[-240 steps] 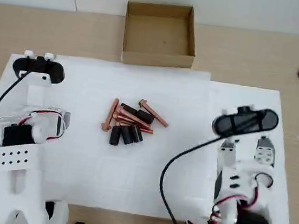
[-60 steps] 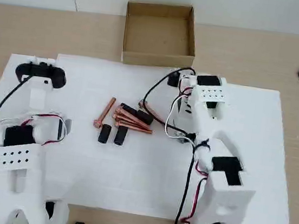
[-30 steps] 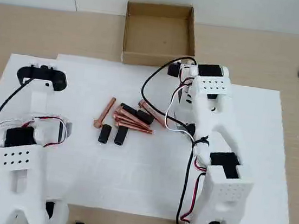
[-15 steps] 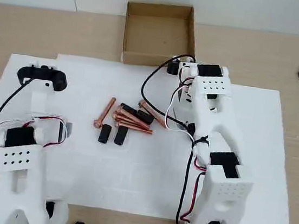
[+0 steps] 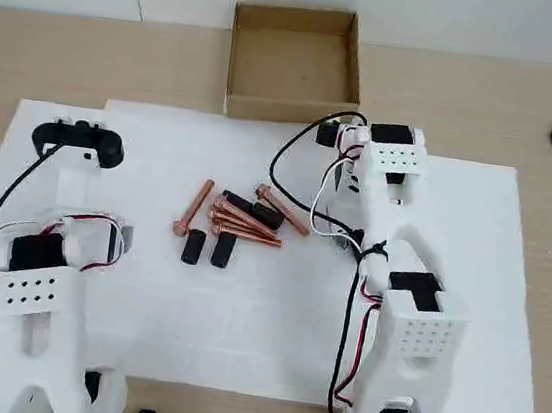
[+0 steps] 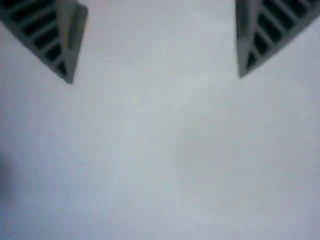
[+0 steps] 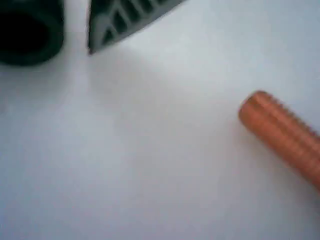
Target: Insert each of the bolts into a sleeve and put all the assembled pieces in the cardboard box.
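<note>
Threaded copper bolts (image 5: 244,221), stubby black sleeves (image 5: 192,247) on white sheet (image 5: 240,333), right gripper (image 5: 344,185) beside bolts, opening unclear, left gripper (image 6: 154,77) fingers wide.

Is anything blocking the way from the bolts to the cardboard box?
Nothing visible blocks it. Between the bolts and the cardboard box lies bare white sheet. The right arm and its black cable sit close beside that path.

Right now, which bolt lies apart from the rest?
The leftmost bolt, angled alone on the white sheet beside two loose black sleeves; the other bolts bunch together to its right.
</note>
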You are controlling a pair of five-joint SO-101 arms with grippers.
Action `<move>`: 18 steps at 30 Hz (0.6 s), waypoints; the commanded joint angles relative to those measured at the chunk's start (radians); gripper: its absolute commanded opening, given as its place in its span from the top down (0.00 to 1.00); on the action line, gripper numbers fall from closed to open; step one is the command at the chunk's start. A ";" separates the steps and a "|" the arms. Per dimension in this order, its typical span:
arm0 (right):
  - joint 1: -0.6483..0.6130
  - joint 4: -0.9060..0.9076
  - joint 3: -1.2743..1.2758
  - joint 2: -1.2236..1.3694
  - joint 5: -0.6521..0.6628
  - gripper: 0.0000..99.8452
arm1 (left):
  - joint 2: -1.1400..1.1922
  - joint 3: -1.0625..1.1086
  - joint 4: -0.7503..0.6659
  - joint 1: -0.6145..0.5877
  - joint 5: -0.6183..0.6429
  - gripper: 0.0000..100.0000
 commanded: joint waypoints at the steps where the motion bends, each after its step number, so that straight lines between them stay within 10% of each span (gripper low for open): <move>1: 0.012 -0.005 -0.015 0.001 0.003 0.84 | -0.002 -0.005 -0.003 -0.003 -0.008 0.80; 18: -0.022 0.104 -0.216 -0.059 -0.103 1.00 | -0.002 -0.005 -0.003 -0.003 -0.008 0.80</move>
